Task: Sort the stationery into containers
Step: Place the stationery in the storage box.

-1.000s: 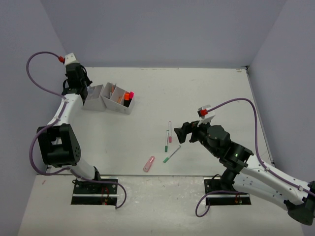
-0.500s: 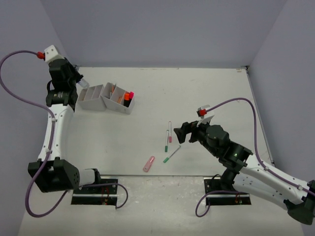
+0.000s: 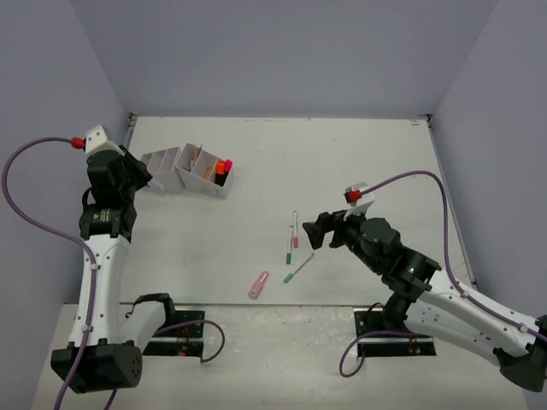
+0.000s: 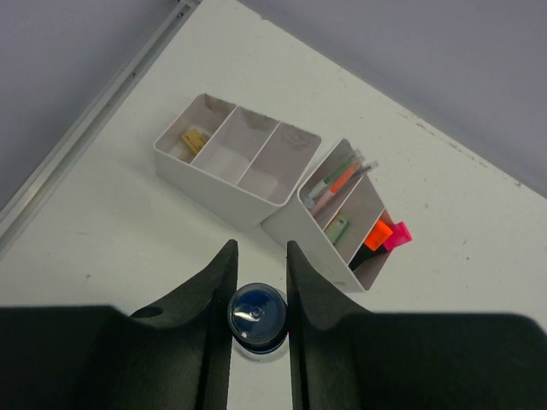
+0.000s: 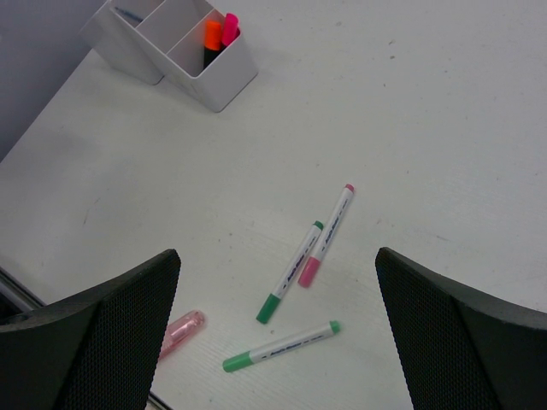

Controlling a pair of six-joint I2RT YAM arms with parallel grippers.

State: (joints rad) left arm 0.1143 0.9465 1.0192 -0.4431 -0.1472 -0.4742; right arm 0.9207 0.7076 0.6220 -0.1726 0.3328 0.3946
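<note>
My left gripper [image 4: 259,256] is shut on a clear bottle with a blue cap [image 4: 256,314], holding it above the table just in front of the containers. In the top view this gripper [image 3: 135,175] hangs beside the left white organiser [image 3: 167,158]. That organiser [image 4: 214,184] holds a tan eraser [image 4: 195,141]. The right organiser [image 4: 299,235] holds pens [image 4: 338,181], an orange highlighter [image 4: 379,233] and a pink one [image 4: 397,234]. My right gripper [image 5: 278,299] stands open above a pink-capped marker [image 5: 326,235], two green markers [image 5: 291,272] [image 5: 280,346] and a pink translucent highlighter [image 5: 175,333].
The loose markers [image 3: 293,248] lie at the table's middle, the pink highlighter [image 3: 258,284] near the front edge. The organisers [image 3: 201,184] stand at the back left, close to the left wall. Grey walls enclose the table on three sides.
My left arm has lifted away from the left organiser and swung back toward the near left, still gripping the bottle. The right arm has not moved.
</note>
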